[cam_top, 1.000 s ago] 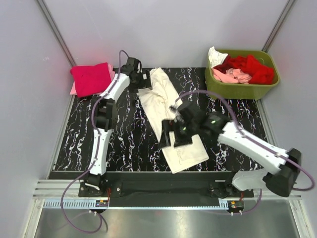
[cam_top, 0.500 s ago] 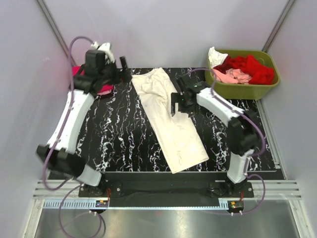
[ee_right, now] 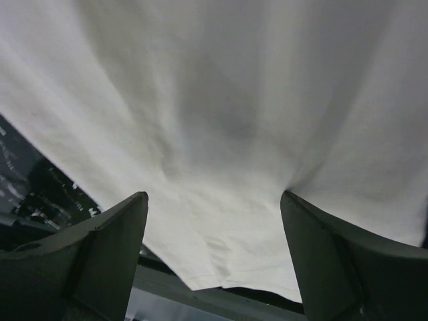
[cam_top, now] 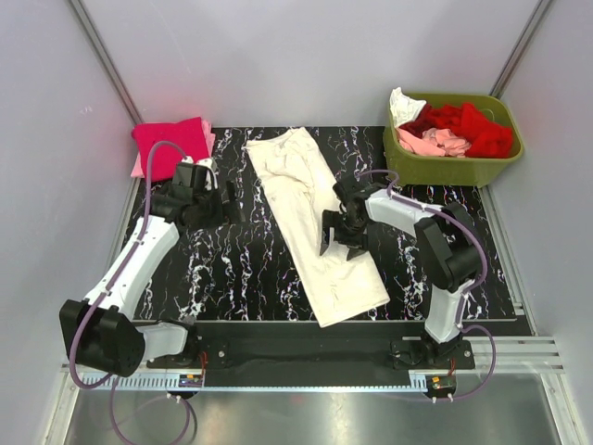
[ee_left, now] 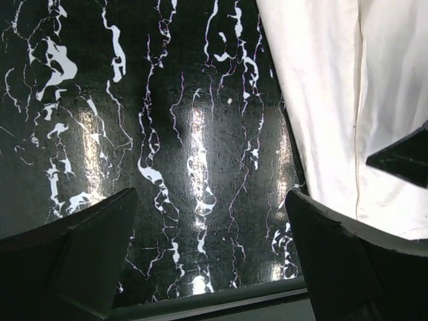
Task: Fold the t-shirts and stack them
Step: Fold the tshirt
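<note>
Robot lab test cell: plain pale walls, black marbled table, metal mounting rail.

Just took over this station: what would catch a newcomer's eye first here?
A long cream-white t-shirt lies folded lengthwise across the black marbled table, the open right pincer over its right edge. A folded magenta t-shirt sits far left; an olive bin of crumpled red and pink tees far right.

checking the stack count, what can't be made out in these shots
Top view: pink tee lies under the magenta tee; only an edge shows.
Top view: heaped tees in the bin overlap; count unclear.
Right wrist view: cream tee fills the frame, outline cut off.
</note>
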`<act>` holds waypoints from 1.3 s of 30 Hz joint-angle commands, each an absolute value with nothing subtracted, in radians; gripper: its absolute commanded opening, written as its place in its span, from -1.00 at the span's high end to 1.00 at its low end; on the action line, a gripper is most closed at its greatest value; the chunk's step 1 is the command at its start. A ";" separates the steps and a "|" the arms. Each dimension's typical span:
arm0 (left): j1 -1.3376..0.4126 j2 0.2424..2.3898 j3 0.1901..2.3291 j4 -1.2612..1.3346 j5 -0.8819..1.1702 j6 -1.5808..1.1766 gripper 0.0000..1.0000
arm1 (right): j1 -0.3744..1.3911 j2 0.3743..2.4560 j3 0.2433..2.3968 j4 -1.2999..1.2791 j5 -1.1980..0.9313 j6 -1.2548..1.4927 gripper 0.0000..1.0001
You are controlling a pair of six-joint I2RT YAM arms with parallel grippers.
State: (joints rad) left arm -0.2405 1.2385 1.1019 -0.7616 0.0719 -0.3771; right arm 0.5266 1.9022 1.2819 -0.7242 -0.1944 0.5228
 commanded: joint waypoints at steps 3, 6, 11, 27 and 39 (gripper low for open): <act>-0.244 1.219 1.108 -0.663 0.106 -0.419 -0.97 | 0.590 1.812 1.201 -0.591 -0.452 0.696 -0.72; -0.244 1.241 1.114 -0.647 0.106 -0.419 -0.97 | 0.705 1.827 1.218 -0.539 -0.544 0.774 -0.73; -0.244 1.319 1.156 -0.630 0.106 -0.407 -0.97 | 0.815 1.870 1.272 -0.373 -0.782 0.877 -0.75; -0.324 1.733 1.339 -0.509 0.193 -0.472 -0.97 | 0.480 1.773 1.367 -0.910 -0.181 0.397 -0.77; -0.325 2.321 1.917 -0.710 0.250 -0.477 -0.96 | 0.477 1.789 1.076 -0.680 -0.535 0.518 -0.47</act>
State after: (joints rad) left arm -0.3267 2.2402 1.8011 -0.6453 0.2226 -0.4812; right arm 0.4694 1.8145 1.1389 -0.7799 -0.3630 0.4610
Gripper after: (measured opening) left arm 0.983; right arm 0.745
